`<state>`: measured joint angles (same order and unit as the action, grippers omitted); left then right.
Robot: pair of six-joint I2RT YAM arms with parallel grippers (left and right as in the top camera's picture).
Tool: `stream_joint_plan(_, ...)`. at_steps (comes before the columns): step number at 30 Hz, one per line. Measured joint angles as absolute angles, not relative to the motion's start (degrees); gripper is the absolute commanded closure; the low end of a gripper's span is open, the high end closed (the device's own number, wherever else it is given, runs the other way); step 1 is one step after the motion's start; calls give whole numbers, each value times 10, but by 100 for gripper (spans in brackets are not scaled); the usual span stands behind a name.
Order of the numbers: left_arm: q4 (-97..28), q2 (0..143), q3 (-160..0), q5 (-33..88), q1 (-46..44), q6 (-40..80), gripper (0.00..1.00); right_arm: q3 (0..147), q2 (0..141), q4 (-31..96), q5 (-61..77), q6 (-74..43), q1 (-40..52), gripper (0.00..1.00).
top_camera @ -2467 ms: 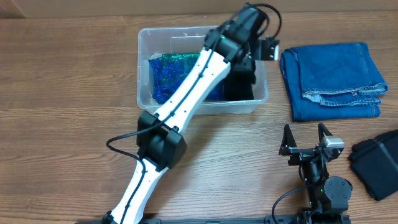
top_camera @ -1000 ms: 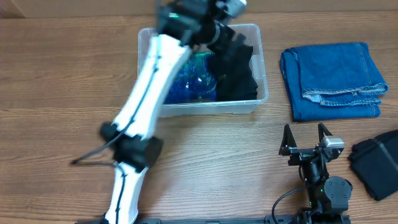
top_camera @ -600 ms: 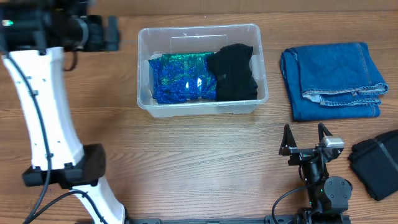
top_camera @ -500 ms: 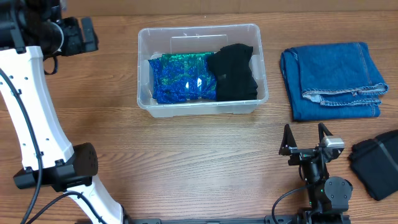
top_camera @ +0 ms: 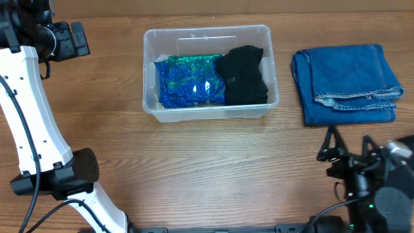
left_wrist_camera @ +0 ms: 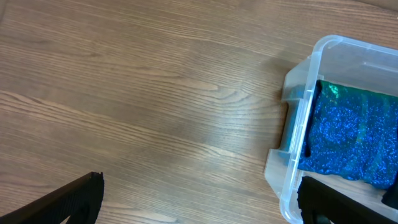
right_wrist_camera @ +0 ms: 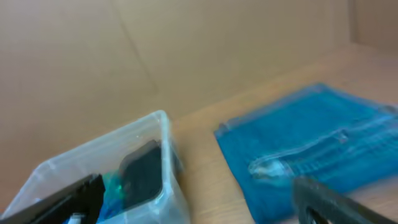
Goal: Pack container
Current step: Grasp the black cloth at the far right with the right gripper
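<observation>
The clear rectangular plastic container (top_camera: 208, 114) sits mid-back on the wooden table (top_camera: 213, 168), holding sparkly blue-green fabric (top_camera: 189, 81) beside a folded black cloth (top_camera: 243, 76). A pale patch (top_camera: 200, 44) inside may be a label, unreadable. The left gripper (left_wrist_camera: 200, 186) and right gripper (right_wrist_camera: 196, 186) both gape wide, holding nothing.

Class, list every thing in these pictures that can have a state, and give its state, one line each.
container: no lid on, upright, partly filled.
blue-green sparkly cloth: folded, inside the container's left part.
black cloth: bunched, inside the container's right part.
denim: folded, on the table, outside the container.
left gripper: open, empty.
right gripper: open, empty.
</observation>
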<state>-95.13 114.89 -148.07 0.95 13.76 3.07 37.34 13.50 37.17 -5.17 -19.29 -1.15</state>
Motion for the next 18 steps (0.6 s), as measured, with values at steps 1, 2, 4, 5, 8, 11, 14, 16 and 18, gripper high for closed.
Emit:
stream_joint_plan(1, -952, 1149, -1480, 10, 138, 31, 0, 436, 176, 430, -71, -194, -11, 0)
stream_joint_plan(2, -951, 1149, -1480, 9, 138, 31, 0, 479, 207, 461, -96, -193, -11, 0)
stream_joint_plan(4, -952, 1149, -1480, 10, 138, 31, 0, 514, 228, 500, -145, -193, -11, 0)
stream_joint_plan(5, -952, 1149, -1480, 10, 138, 31, 0, 520, 229, 511, -160, -197, -11, 0)
stream_joint_plan(8, -952, 1149, -1480, 10, 138, 31, 0, 528, 229, 548, -184, -220, -11, 0)
stream_joint_plan(11, -951, 1149, -1480, 10, 138, 31, 0, 541, 274, 588, -190, -253, -12, 0)
stream_joint_plan(14, -952, 1149, -1480, 10, 138, 31, 0, 602, 405, 624, -180, -266, -14, 0)
stream_joint_plan(16, -952, 1150, -1480, 8, 138, 31, 0, 711, 533, 689, -173, -267, -19, 0)
stream_joint_plan(18, -952, 1151, -1479, 8, 138, 31, 0, 854, 688, 760, -138, -233, -49, 0)
